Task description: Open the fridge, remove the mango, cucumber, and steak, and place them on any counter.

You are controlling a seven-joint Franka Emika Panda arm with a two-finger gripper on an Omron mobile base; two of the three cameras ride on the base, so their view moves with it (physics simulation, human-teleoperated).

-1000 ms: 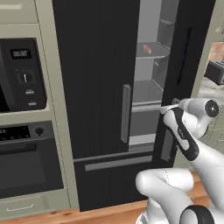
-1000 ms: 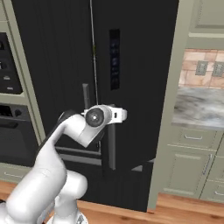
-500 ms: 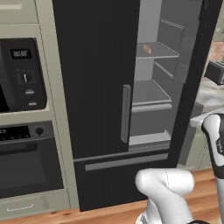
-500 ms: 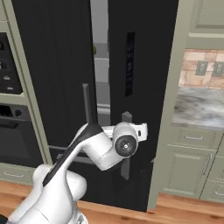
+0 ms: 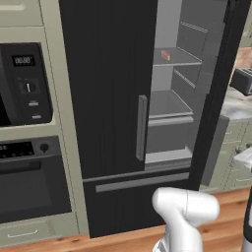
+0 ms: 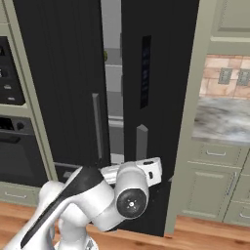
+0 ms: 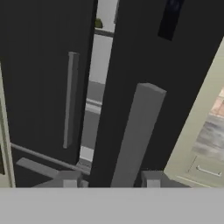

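Observation:
The tall black fridge (image 5: pixel 106 98) has its left door shut and its right door (image 6: pixel 156 88) swung partly open, so the light grey shelves show. On an upper shelf lies a small pinkish-red piece, the steak (image 5: pixel 166 55). Through the door gap a small dark green thing sits on a high shelf, apparently the cucumber (image 7: pixel 98 22) (image 6: pixel 105 56). The mango is hidden. My gripper (image 7: pixel 111 180) is open, and its fingertips (image 7: pixel 70 179) are clear of the right door's grey bar handle (image 7: pixel 135 131). My white hand (image 6: pixel 146 172) hangs out in front of that handle (image 6: pixel 141 141).
A black oven and microwave (image 5: pixel 24 83) fill the beige cabinetry left of the fridge. The marbled counter (image 6: pixel 222 122) over sage green cabinets (image 6: pixel 212 185) lies to the right, with a dark appliance (image 5: pixel 242 81) on it. My hand is on the counter side of the open door.
The right fridge door has swung further open, so the gap to the interior is wider. My hand has moved down and to the right, away from the handle.

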